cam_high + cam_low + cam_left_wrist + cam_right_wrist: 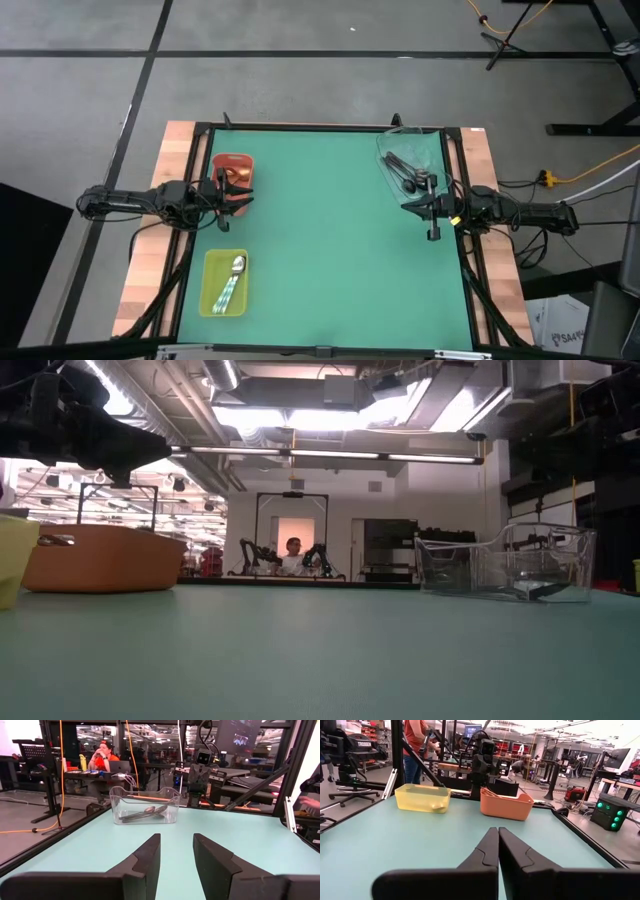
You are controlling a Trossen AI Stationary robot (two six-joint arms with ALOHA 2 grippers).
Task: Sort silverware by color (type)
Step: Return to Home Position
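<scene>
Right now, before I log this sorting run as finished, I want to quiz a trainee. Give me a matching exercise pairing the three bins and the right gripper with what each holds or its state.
Column A
1. orange bin
2. yellow bin
3. clear bin
4. right gripper

Column B
a. dark spoons inside
b. fingers shut, holding nothing
c. mint-handled spoons inside
d. copper spoons inside

Pairs: 1-d, 2-c, 3-a, 4-b.

Not in the quiz: the left gripper waits open by the orange bin.
</scene>
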